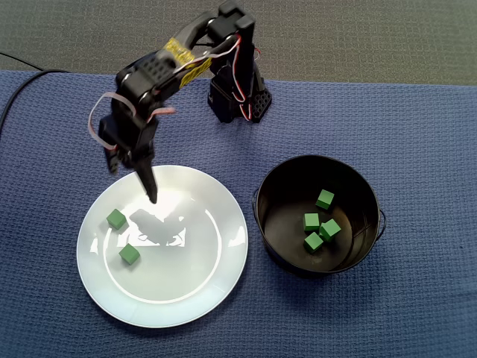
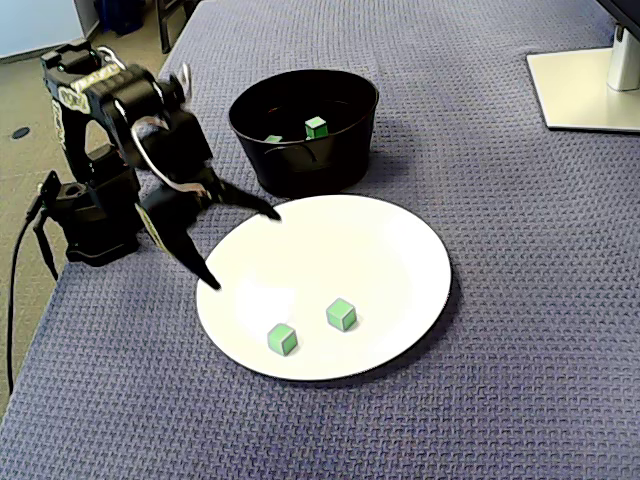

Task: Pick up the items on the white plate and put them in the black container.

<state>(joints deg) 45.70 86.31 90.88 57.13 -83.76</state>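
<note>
Seen from the side, the plate [image 2: 400, 250] lies nearest on the blue cloth [image 2: 500, 420] that covers the worktop, towards the left edge. Two green cubes rest on its near part, a little apart. The left cube [image 2: 282, 338] sits close to the near rim, and the right cube [image 2: 342, 314] sits slightly further in.

Beyond them the tool [image 2: 244, 249] hangs at the plate's left rim, its two black fingers spread wide with nothing between them. One tip is over the near-left rim and the other over the far-left rim. The tips do not touch the plate. Both cubes lie clear of it.

The black arm [image 2: 120, 110] stands on its base by the left edge, and a cable [image 2: 12, 300] trails down past that edge.

Further back is the black container [image 2: 300, 165], just behind the plate. In the view from above, a thin strip of cloth shows between container [image 1: 276, 186] and plate [image 1: 201, 283], so they do not touch. Four cubes [image 1: 311, 221] lie inside, towards the middle of its floor.

At the far right corner stands a pale monitor stand [image 2: 585, 90].
</note>
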